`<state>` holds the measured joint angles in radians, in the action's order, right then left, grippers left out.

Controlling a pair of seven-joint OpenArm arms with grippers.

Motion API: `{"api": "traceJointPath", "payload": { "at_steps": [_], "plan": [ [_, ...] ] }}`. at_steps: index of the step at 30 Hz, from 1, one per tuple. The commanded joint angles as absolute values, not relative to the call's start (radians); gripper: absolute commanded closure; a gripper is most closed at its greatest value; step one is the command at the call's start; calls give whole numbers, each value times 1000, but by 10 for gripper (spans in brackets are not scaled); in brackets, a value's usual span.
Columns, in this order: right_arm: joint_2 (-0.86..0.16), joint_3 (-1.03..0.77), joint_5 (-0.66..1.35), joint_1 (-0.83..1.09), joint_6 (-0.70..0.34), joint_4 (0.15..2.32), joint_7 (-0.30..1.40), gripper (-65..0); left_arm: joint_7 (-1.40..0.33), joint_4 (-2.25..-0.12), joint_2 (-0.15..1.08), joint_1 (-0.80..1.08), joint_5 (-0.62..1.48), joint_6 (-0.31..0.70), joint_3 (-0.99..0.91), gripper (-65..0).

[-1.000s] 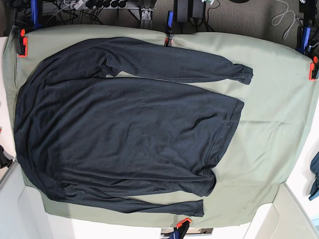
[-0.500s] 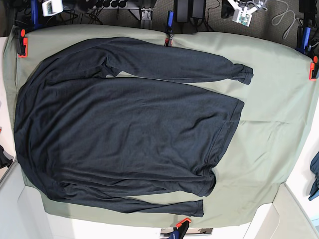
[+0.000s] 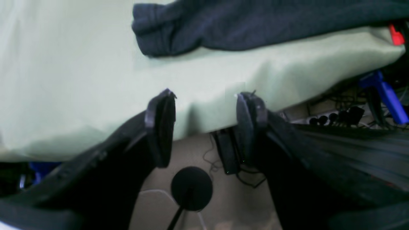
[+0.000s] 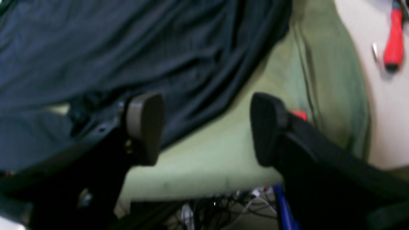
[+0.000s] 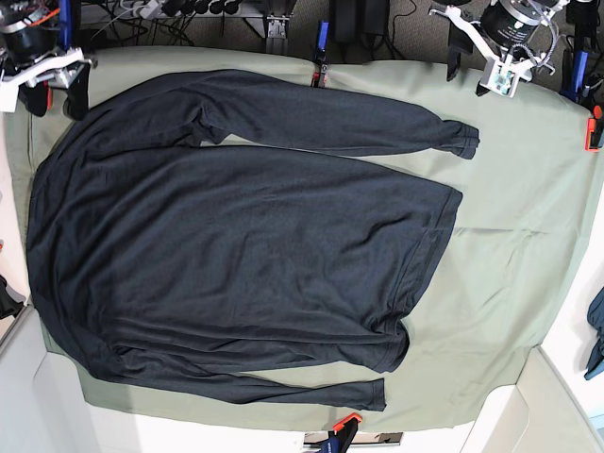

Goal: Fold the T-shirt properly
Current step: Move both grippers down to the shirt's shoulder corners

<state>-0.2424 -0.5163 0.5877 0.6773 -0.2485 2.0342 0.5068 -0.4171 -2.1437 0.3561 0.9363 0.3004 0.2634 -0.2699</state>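
Observation:
The T-shirt [image 5: 236, 245] is a dark long-sleeved one, lying flat on the sage-green table cloth [image 5: 510, 245]. One sleeve runs along the far edge and ends in a ribbed cuff [image 5: 462, 140]; the other lies along the near edge. My left gripper [image 5: 469, 75] hovers open over the far right edge, just short of that cuff [image 3: 153, 32]. Nothing sits between its fingers [image 3: 161, 127]. My right gripper [image 5: 55, 97] hangs open over the far left corner beside the shoulder fabric [image 4: 127, 48], holding nothing.
Orange and blue clamps [image 5: 319, 74] pin the cloth at the far edge, the right edge [image 5: 593, 132] and the near edge [image 5: 344, 422]. Cables and power strips [image 5: 189, 8] lie behind the table. A blue cloth scrap [image 5: 596, 344] hangs at the right.
Both arms have come into the base view at the far corners, and both grippers have gone from shut to open. The shirt has not moved.

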Motion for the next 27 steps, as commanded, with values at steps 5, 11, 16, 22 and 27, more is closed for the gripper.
{"api": "traceJointPath", "payload": {
  "at_steps": [5, 11, 16, 22, 27],
  "plan": [
    [-252, -523, 586, 566, -239, 1909, 499, -422, -400, -2160, 369, 945, 307, 228, -275, -337],
    [-252, -522, 576, 437, -242, 1727, 525, -422, -393, -2160, 369, 945, 284, 130, -275, -337],
    [-252, -522, 576, 387, -265, 1699, 543, -422, -394, -2160, 368, 945, 266, 123, -275, -337],
    [-252, -519, 576, 345, -265, 1699, 570, -422, -471, -2156, 369, 904, 273, 124, -275, -337],
    [-252, -517, 576, 341, -265, 1699, 579, -422, -479, -2141, 369, 894, 273, 142, -275, -337]
  ]
}}
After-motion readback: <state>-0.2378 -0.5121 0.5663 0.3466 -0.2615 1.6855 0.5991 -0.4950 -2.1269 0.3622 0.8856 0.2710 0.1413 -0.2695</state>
